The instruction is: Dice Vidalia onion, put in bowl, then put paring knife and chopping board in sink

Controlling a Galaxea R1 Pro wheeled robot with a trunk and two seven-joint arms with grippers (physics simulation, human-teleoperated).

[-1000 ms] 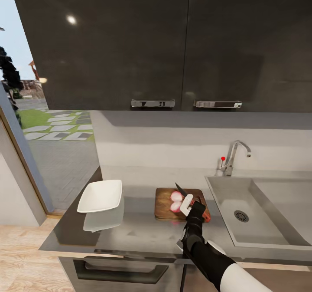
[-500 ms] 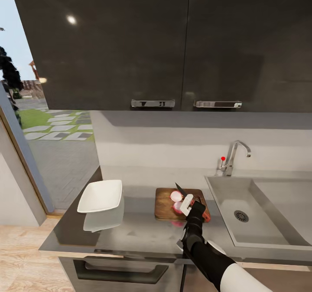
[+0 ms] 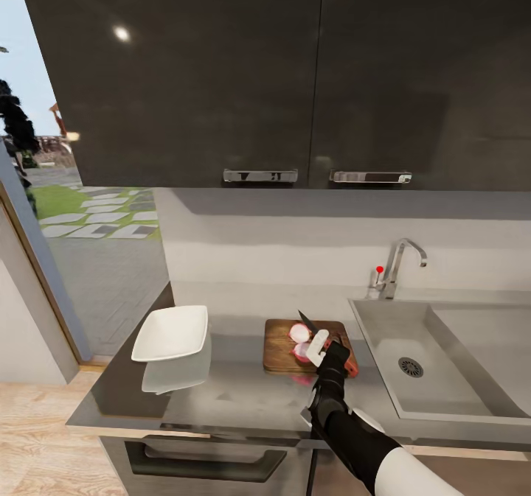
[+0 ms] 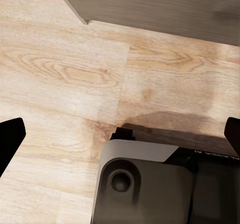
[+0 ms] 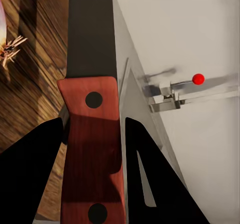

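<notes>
On the brown chopping board (image 3: 280, 350) lie two halves of the Vidalia onion (image 3: 300, 333), one behind the other; the nearer half (image 3: 302, 351) shows its pink skin. My right gripper (image 3: 323, 347) is shut on the paring knife (image 3: 308, 324), whose dark blade points up and back over the onion. In the right wrist view the red-brown handle (image 5: 92, 149) sits between my black fingers (image 5: 30, 179), and onion (image 5: 6, 29) edges the board (image 5: 35, 89). The white bowl (image 3: 172, 332) stands on the countertop (image 3: 236, 396) left of the board. The sink (image 3: 383, 348) is right of it. My left gripper (image 4: 120, 134) hangs open over wood floor.
A chrome tap (image 3: 399, 264) with a red-tipped lever (image 5: 198, 78) stands behind the sink. Glossy black upper cabinets (image 3: 280, 76) hang above the counter. An open doorway (image 3: 81, 216) to a garden lies left. My own base (image 4: 145, 189) shows under the left gripper.
The nearer onion half has tipped, turning from pale cut face up to pink skin showing. The right arm and knife have barely moved.
</notes>
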